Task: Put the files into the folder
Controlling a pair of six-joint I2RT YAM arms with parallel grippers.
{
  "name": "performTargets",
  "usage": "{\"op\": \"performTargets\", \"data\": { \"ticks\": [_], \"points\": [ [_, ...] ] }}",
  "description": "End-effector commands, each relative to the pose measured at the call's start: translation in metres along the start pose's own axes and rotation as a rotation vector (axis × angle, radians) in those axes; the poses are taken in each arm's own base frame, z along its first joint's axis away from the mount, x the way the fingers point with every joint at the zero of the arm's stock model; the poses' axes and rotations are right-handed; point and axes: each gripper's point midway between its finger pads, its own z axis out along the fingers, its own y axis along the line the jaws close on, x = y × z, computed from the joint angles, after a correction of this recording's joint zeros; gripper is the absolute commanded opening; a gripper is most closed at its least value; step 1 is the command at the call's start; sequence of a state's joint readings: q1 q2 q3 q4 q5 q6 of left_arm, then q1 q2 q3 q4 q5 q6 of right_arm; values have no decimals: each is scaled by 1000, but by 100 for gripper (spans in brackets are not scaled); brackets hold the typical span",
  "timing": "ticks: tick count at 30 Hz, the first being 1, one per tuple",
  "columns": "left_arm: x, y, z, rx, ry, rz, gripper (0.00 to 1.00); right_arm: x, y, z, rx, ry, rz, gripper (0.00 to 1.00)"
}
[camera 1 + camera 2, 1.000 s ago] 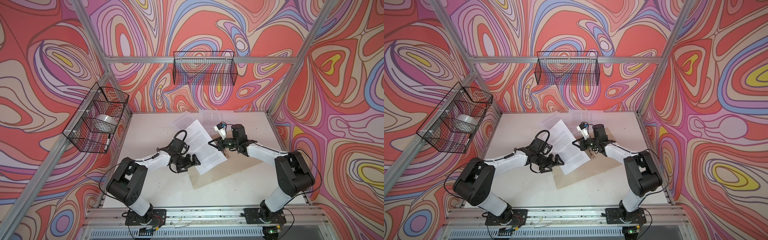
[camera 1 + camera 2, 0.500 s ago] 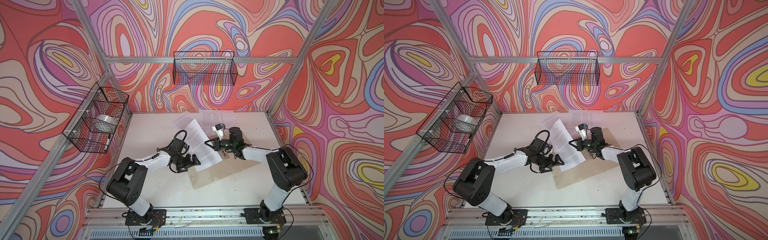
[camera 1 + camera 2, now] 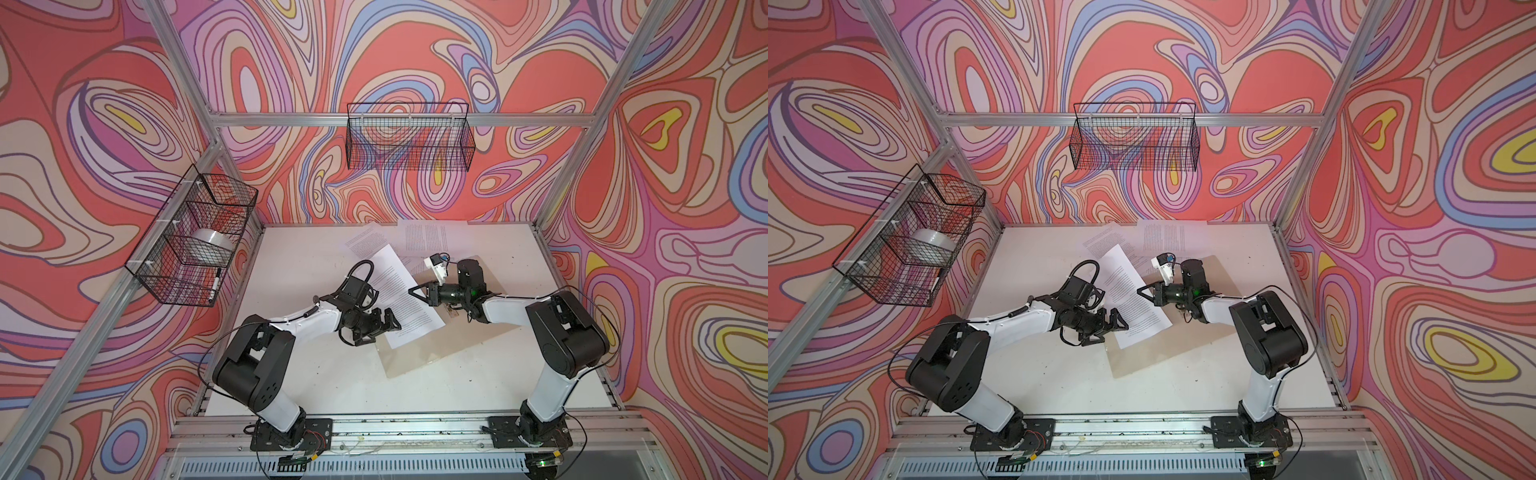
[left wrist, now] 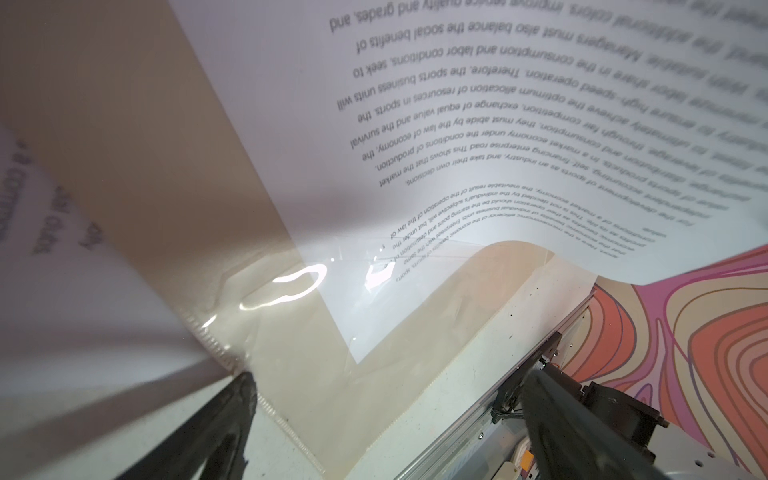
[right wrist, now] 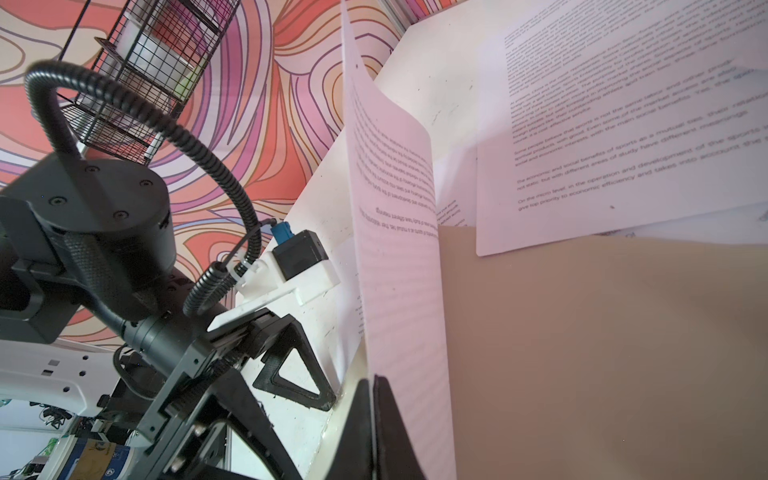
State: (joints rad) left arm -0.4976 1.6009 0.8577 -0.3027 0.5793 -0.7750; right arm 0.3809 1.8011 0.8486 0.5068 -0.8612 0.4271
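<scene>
Sheet pinched in closed right end effector, over folder; left end effector wide open, beside it

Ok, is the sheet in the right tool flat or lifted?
Lifted and curled: the right tool is shut on the sheet, whose edge stands up off the folder.

curled sheet — "must also balance the social benefits of", flat sheet — "On the micro level"
</scene>
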Motion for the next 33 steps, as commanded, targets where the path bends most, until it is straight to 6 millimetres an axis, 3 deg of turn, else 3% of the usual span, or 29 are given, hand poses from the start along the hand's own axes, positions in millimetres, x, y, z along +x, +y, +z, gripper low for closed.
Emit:
{"op": "performTargets", "data": {
  "ticks": [1, 6, 13, 21, 27, 33],
  "points": [
    [-5, -7, -3, 4, -11, 11, 100, 10, 6, -3, -18, 21, 31, 0],
    [-7, -8, -1, 2, -11, 12, 100, 12, 20, -9, -57, 34, 50, 0],
    [-11, -8, 5, -1, -1, 14, 100, 38, 9, -19, 37, 75, 69, 0],
    [-14, -10, 9, 2, 11, 19, 100, 55, 7, -33, 79, 26, 136, 0],
    [-17, -18, 6, 23, 9, 25, 100, 52, 9, -36, 57, -47, 196, 0],
    [-26, -23, 0, 23, 17, 40, 100, 54, 11, -52, 78, -170, 274, 0]
  ]
}}
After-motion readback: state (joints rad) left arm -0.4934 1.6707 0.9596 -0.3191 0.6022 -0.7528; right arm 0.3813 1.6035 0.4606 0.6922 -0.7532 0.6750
